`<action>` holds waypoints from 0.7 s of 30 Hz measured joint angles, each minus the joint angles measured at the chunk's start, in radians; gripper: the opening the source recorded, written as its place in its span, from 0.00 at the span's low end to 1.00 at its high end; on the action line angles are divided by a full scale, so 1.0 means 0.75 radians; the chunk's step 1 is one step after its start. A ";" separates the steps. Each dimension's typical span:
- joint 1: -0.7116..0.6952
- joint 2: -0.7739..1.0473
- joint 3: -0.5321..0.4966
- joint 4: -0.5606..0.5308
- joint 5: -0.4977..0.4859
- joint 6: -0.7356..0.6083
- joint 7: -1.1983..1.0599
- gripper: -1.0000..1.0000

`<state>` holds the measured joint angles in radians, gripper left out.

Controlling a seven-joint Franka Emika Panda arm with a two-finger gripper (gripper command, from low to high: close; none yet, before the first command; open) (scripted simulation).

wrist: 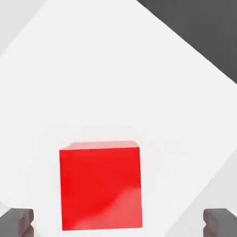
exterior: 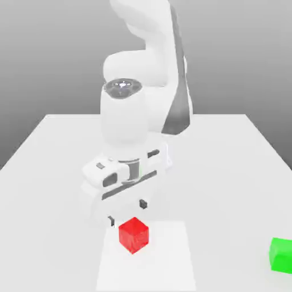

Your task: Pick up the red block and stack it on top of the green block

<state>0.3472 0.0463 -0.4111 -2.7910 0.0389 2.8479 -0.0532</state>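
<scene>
Between spread fingers (wrist: pixel 16 221), red block (wrist: pixel 101 185)

A simulated tabletop test scene is shown, not a lived-in room. A plain white table (exterior: pixel 51 148) is spread across the lower part of the exterior view, backed by a featureless grey gradient in the upper part. Surfaces are rendered flat and untextured. At the frame's centre a white Franka arm (exterior: pixel 142 74) is mounted, and two plain cubes are placed on the table as test props.
</scene>
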 joint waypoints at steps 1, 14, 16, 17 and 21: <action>-0.001 0.021 0.010 0.004 0.024 0.018 -0.017 0.50; -0.213 0.273 0.300 0.044 0.368 0.201 -0.270 0.00; -0.214 0.273 0.300 0.044 0.367 0.199 -0.269 0.00; -0.224 0.280 0.313 0.045 0.376 0.205 -0.276 0.00; -0.156 0.195 0.216 0.031 0.243 0.150 -0.178 0.00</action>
<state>0.2301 0.1928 -0.2494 -2.7679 0.2215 2.9601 -0.1866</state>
